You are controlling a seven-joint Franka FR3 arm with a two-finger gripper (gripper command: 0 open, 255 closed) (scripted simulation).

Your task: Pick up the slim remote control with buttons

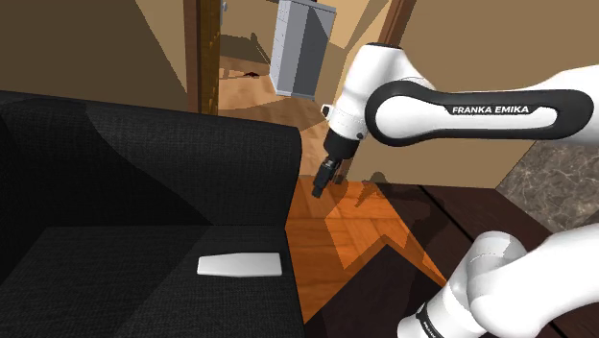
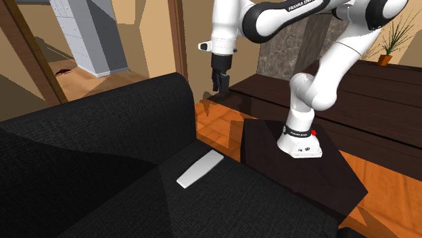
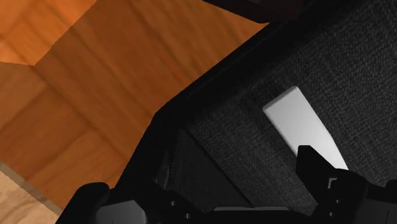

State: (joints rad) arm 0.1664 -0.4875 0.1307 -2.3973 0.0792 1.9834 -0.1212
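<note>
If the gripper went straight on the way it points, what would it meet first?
The gripper would probably meet the black sofa near its armrest edge, beside the wooden floor, not the white remote lying off by one of its open fingers. Depth is unclear.

A slim, flat, pale grey-white remote control, shaped as a long rectangle with rounded corners, lies flat on the seat of a black woven-fabric sofa. Its upper face is drawn plain and smooth. In the shoulder view it lies lengthwise on the seat cushion, near the seat's end, which borders the orange wooden floor. In the second exterior view the remote control runs diagonally, near the foot of the sofa's raised side. In the wrist view it rests level on the dark fabric.
</note>
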